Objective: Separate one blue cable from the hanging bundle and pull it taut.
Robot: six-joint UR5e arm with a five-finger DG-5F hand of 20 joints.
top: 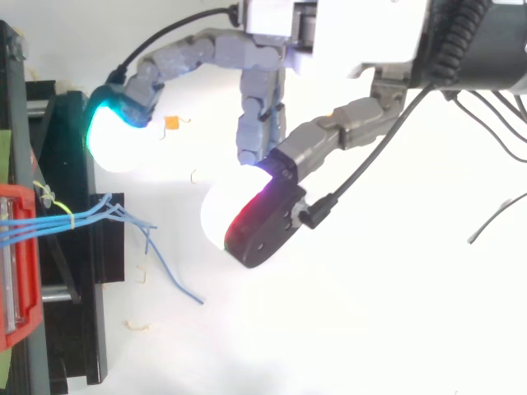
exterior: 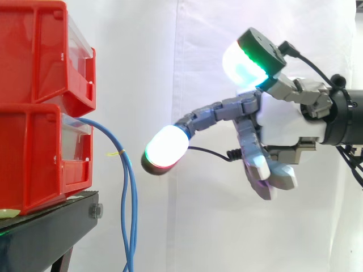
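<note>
the hand [exterior: 286,122] hangs in the air to the right of the bins, fingers spread and gripping nothing. in the side view one finger reaches left toward the cables, its pad [exterior: 166,148] glowing white with a red and green rim. that pad sits near the cables but apart from them, a little below the mouth of the lower bin [exterior: 28,158]. another pad [exterior: 247,59] is raised above the palm and glows white, cyan and green. the other fingers point down beneath the palm.

the blue cables [exterior: 129,249] come out of the front of the lower bin, arch over and hang down past the edge of the black stand [exterior: 45,226]. a thin yellow tie [exterior: 115,153] sits on them just below the arch. the upper bin [exterior: 34,51] rests on the lower one.

from above, the cables [top: 82,216] run side by side out of the red bin [top: 16,271], pass the tie [top: 70,220] and fan out past the stand [top: 78,329], with the loose ends well spread. the hand [top: 354,33] comes in from the upper right. one cyan-white pad [top: 115,136] lies above the fan and a white-red pad [top: 235,214] to its right. neither touches a cable.
</note>
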